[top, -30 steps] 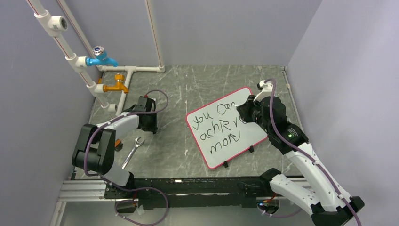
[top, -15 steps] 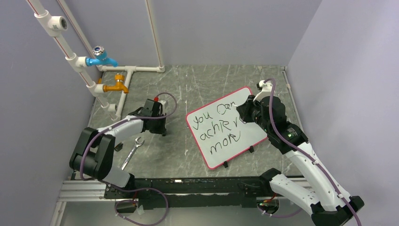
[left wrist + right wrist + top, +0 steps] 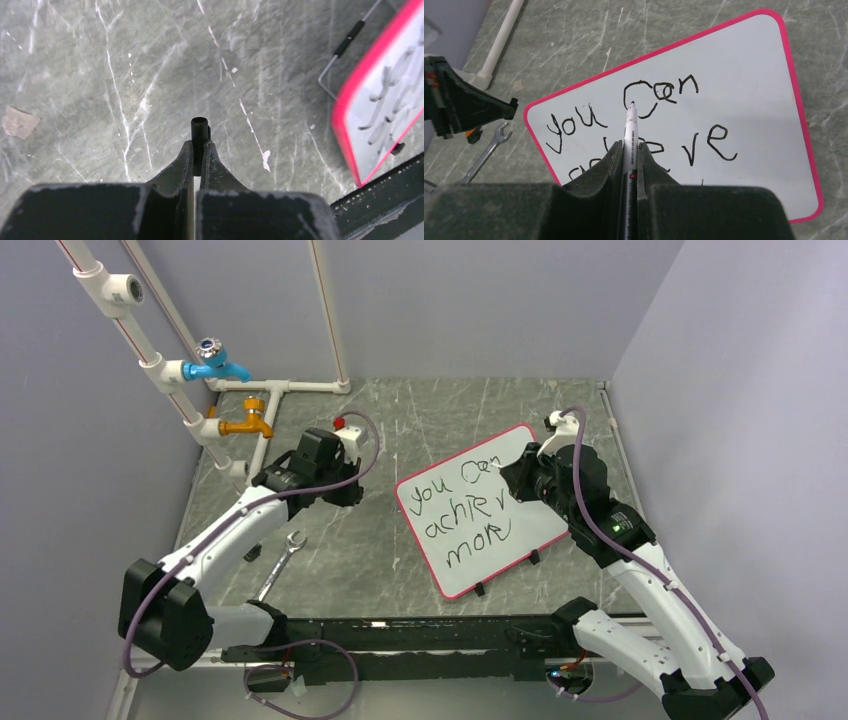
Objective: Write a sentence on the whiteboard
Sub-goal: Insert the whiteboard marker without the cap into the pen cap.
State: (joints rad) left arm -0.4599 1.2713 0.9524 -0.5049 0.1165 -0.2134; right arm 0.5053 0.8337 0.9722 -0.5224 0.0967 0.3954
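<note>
Top external: left of the whiteboard (image 3: 545,525) on the table (image 3: 420,410), a black cap (image 3: 199,127) is clamped by the left gripper (image 3: 348,492). Over the whiteboard's top line a marker (image 3: 630,132) is pinched tight by the right gripper (image 3: 515,480). Writing looks done, so the cap should be aligned squarely with the tip.

Your light is even and soft, shadows faint. In the left wrist view the whiteboard (image 3: 395,90) looks blurred; other views are sharp

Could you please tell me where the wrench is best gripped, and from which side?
Probably mid-handle on the wrench, from straight above, jaws across its narrow width: it lies flat on the table, and its handle is straight and slim.
</note>
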